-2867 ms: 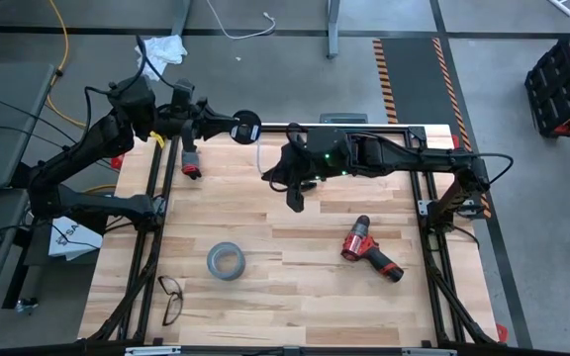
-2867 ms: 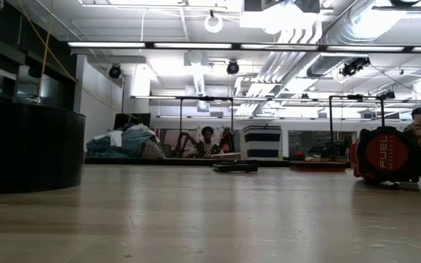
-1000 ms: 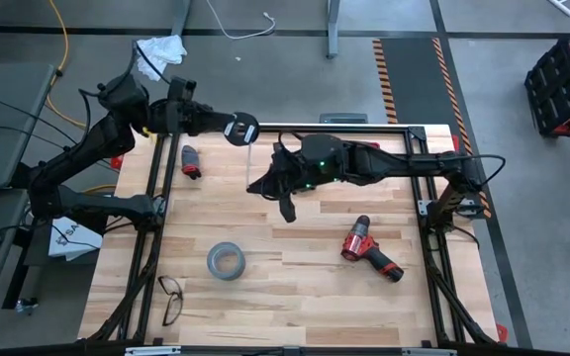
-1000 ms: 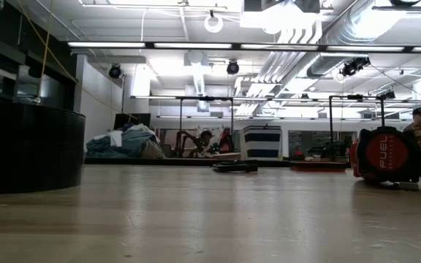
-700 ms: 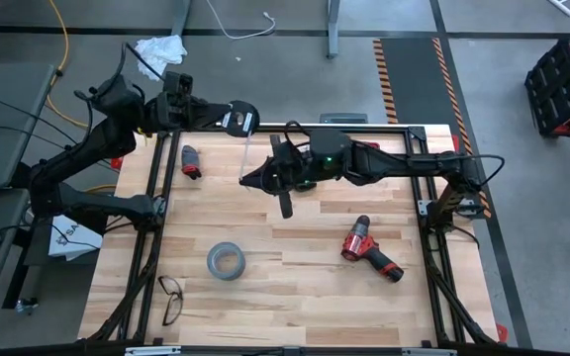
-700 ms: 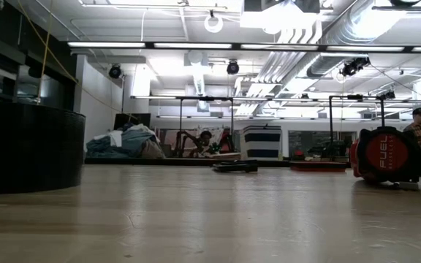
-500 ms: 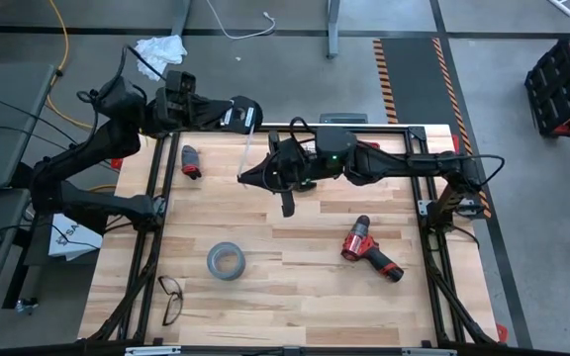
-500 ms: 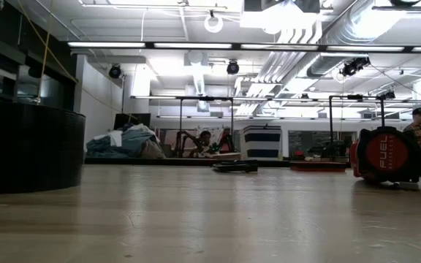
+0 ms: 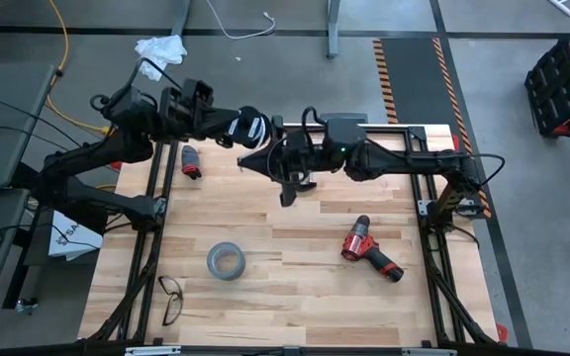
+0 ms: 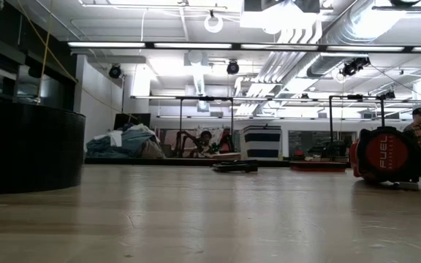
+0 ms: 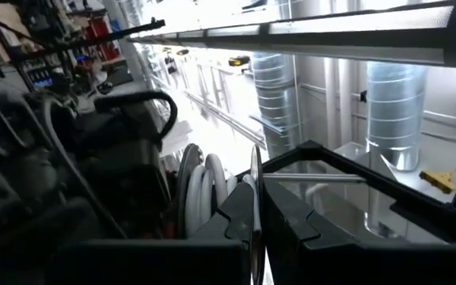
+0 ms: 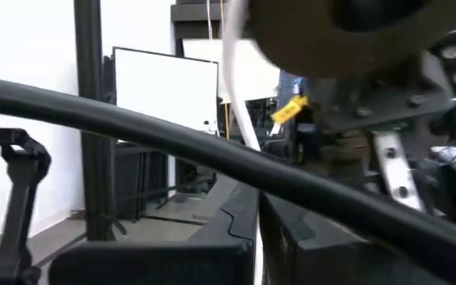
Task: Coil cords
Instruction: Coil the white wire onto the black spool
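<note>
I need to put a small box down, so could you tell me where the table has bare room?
Bare wood lies between the grey tape roll and the red drill, and along the near edge right of the glasses. The far edge is crowded: both arms meet there around the cord's black disc.

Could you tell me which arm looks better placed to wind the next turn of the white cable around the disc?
Probably the right. The left gripper is shut on the black disc, holding it above the table's far edge, while the right gripper is shut on the white cable just beside it, so it can lead the cable around.
</note>
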### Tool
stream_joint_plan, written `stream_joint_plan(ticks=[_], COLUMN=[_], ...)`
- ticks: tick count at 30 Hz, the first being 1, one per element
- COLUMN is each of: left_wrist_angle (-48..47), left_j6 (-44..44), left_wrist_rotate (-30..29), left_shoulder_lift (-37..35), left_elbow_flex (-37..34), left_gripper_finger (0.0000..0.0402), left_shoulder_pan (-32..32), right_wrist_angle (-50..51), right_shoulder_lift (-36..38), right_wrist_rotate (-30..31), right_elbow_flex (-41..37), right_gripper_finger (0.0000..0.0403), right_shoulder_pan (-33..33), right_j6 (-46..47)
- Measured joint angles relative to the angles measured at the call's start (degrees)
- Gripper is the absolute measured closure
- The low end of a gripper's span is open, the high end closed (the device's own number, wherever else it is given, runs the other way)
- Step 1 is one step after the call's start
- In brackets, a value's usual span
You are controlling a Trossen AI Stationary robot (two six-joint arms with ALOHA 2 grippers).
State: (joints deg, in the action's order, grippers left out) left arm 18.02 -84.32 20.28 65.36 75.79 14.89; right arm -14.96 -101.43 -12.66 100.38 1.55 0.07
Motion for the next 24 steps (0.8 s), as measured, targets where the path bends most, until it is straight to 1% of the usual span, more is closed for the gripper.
stream_joint_plan(ticks=[7,10,13,20,24], left_wrist_angle=[0.38,3.01,6.0,7.76,8.34], left_j6=[0.46,0.63,0.19,-3.61,-3.95], left_wrist_rotate=[-4.53,-5.82,-5.87,-6.03,-6.46], left_shoulder_lift=[0.48,1.55,2.78,4.58,4.58], left_elbow_flex=[0.0,-0.04,-0.04,-0.09,-0.09], left_gripper_finger=[0.0397,0.0397,0.0397,0.0397,0.0397], left_shoulder_pan=[-3.5,-4.51,-5.21,-7.13,-8.43], right_wrist_angle=[-1.11,-1.57,-1.93,-2.59,-2.92], right_shoulder_lift=[0.0,0.0,0.0,0.0,0.04], right_wrist_rotate=[-0.01,-0.79,-0.89,-0.68,-0.46], right_elbow_flex=[0.0,0.01,0.03,0.04,0.04], right_gripper_finger=[0.0403,0.0403,0.0403,0.0403,0.0403], right_shoulder_pan=[1.25,1.32,1.32,1.68,2.41], right_j6=[-0.19,-0.53,-0.55,-2.55,-2.87])
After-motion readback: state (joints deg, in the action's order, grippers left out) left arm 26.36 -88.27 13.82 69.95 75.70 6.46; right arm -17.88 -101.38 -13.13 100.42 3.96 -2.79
